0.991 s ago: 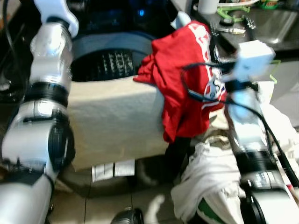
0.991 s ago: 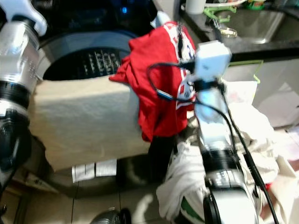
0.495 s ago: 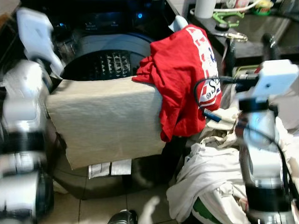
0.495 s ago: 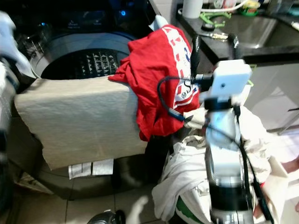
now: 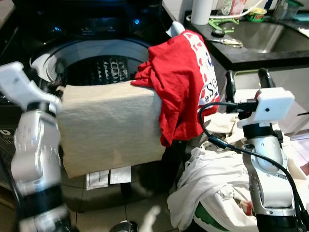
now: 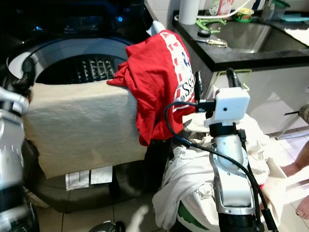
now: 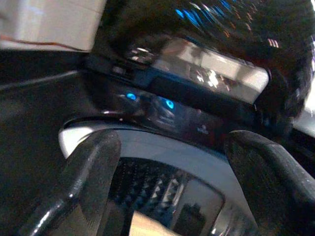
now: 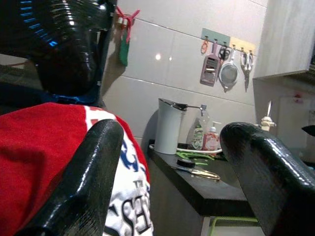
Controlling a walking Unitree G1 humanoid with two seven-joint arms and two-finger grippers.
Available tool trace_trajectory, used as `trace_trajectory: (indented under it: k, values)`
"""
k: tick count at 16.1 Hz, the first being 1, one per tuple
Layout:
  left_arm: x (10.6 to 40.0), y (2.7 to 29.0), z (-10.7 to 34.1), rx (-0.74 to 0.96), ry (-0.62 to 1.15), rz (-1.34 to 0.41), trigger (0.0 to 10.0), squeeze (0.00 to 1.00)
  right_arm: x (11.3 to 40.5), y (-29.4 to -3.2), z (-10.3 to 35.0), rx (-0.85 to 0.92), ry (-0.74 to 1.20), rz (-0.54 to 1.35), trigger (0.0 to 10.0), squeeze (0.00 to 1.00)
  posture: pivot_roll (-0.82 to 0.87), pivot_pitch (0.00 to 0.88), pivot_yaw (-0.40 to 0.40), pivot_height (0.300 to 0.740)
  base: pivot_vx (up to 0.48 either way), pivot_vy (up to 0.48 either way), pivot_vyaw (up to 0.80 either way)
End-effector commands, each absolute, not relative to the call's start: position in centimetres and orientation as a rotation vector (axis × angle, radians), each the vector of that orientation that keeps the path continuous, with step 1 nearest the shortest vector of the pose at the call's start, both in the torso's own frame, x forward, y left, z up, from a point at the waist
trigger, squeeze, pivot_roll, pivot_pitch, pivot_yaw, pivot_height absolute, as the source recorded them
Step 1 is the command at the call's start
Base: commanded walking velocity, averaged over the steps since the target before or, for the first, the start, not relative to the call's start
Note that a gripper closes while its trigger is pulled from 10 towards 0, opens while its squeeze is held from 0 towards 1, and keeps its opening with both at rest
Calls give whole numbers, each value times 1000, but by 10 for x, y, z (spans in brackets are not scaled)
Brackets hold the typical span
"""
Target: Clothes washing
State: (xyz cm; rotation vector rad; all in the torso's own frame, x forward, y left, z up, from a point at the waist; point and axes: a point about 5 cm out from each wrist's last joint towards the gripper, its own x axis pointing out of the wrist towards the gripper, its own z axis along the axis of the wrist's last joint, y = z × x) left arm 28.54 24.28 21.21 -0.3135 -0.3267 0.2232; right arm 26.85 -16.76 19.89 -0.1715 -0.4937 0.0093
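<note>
Over the washer's (image 5: 48, 60) right rim a red shirt (image 5: 181, 82) is hanging lengthwise downward; both grippers, left (image 7: 167, 187) and right (image 5: 245, 82), are gaping empty.

A top-loading washing machine (image 5: 96, 53) stood with its lid up, its round dark drum (image 5: 99, 70) open and ribbed inside, blue lights lit on the control panel behind it. A beige towel (image 5: 108, 123) lay draped flat over the front rim, hanging down the machine's front. Just beside it, a red shirt (image 5: 181, 82) with dark lettering was bunched over the rim's right corner, part of it hanging down the side. Below that, a heap of white laundry (image 5: 212, 186) lay piled beside the machine.
</note>
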Motion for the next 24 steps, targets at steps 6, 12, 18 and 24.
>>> trace_trajectory:
  k: [6,12,18,24]
  values:
    - [237,221,177,-379,-185,243,10000,0,249,-173,187,-164,-484,47,10000,0,79,0,-25,740,0,0,0]
    - [208,205,172,51,-236,157,10000,0,237,-177,177,-189,-469,84,10000,0,46,0,-49,740,0,0,0]
    - [223,205,151,264,-141,176,10000,0,251,-174,153,-211,-370,106,10000,0,68,0,-51,740,0,0,0]
    - [235,171,143,267,-120,20,10000,0,260,-169,143,-193,-365,145,10000,0,66,0,-33,740,0,0,0]
